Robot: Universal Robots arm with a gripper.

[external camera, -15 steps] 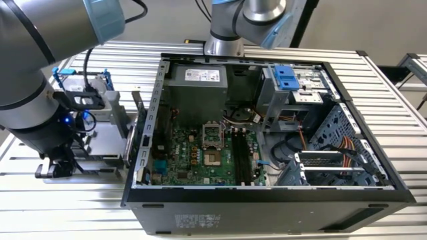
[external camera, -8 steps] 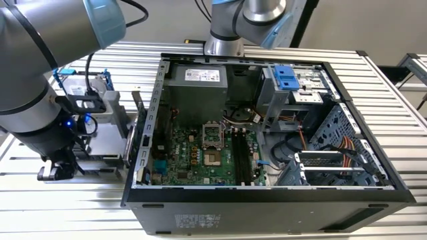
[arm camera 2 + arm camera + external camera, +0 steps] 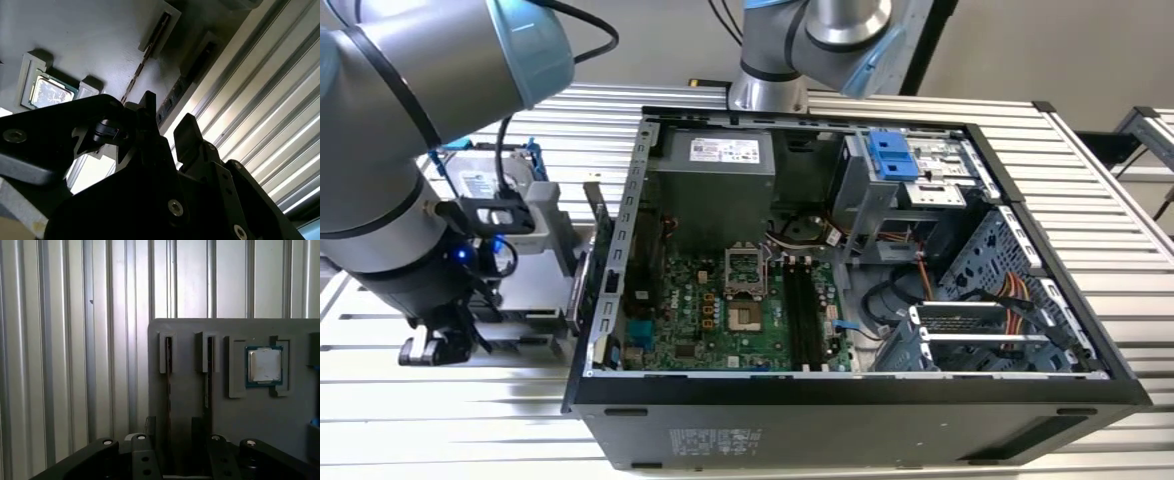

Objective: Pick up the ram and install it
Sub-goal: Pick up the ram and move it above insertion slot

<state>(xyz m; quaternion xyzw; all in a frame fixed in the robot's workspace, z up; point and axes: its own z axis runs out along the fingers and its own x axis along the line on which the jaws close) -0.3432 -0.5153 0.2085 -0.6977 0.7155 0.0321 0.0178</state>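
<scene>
- Ram (image 3: 168,357) stands edgewise in a gray holder (image 3: 187,390) slot on the tabletop (image 3: 75,340), near the processor chip (image 3: 264,365).
- My fingers (image 3: 187,131) are spread apart, straddling it, not clenched.

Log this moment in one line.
stage: pre-grasp | end effector: open, over ram | ram: slotted in gray holder, not gripped

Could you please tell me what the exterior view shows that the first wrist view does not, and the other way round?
Exterior view: the open computer case, its motherboard with empty memory slots, and the hard drive standing in its blue frame. First wrist view: the ram edge-on in a slot of the grey holder, a second stick beside it, and the processor chip. Both: the slatted table, that holder, and the gripper, open.
</scene>
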